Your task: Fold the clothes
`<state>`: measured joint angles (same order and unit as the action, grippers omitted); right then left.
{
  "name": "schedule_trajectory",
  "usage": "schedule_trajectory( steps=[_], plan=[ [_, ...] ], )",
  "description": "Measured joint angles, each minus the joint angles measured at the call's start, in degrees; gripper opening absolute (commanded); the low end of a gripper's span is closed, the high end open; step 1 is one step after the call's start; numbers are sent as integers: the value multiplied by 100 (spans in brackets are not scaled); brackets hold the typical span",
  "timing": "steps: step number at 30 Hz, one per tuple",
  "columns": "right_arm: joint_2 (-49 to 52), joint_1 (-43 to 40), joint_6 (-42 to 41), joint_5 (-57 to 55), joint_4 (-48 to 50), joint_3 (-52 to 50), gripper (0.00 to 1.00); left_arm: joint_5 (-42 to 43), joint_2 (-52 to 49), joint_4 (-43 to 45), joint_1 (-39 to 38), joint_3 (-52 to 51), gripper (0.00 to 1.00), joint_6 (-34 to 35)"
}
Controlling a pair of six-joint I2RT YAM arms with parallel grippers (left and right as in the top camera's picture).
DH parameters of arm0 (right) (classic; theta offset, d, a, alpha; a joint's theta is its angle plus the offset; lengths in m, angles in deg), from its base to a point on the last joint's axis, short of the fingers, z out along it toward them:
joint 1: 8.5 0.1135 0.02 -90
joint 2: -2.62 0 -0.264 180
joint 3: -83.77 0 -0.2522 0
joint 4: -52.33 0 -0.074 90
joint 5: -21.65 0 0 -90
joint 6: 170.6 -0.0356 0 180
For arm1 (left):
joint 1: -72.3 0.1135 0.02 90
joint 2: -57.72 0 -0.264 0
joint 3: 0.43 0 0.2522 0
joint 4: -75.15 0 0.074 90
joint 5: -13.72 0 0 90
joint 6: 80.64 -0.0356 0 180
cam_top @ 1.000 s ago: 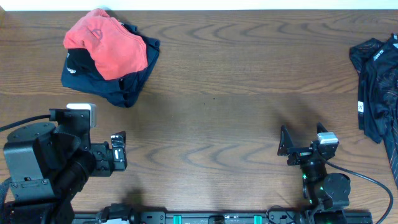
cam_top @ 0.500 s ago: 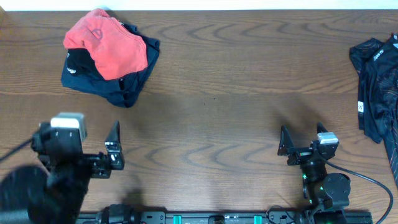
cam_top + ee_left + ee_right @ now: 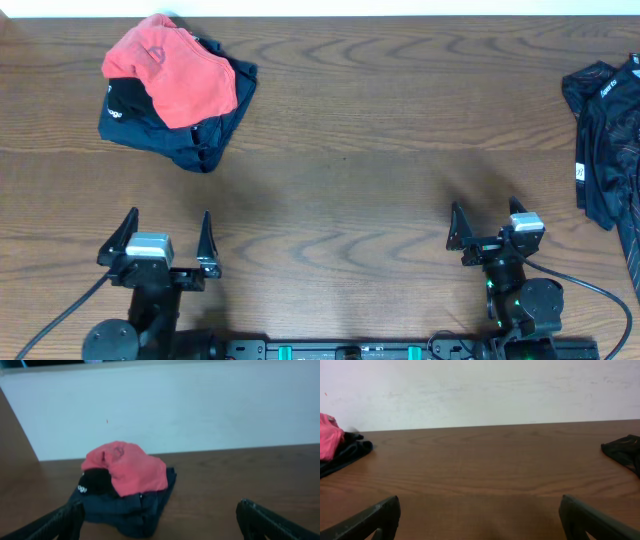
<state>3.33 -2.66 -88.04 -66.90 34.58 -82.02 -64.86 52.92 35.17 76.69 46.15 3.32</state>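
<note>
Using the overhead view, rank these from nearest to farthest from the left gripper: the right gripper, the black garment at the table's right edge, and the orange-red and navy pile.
1. Orange-red and navy pile, just beyond the left gripper, on the far left.
2. Right gripper, along the near side, to the right.
3. Black garment, at the far right edge.

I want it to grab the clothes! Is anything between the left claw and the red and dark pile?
Nothing visible. Only bare brown wooden table lies between the open left gripper and the crumpled orange-red and navy pile of clothes.
</note>
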Motion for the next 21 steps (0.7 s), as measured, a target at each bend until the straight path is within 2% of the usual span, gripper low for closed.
schedule_trajectory(
  steps=[5,21],
  plan=[
    [0,-2,0,2,0,0,99,0,417,396,0,-680,98,0],
    [0,0,0,2,-2,0,99,20,422,1626,-345,-2295,98,2]
  ],
)
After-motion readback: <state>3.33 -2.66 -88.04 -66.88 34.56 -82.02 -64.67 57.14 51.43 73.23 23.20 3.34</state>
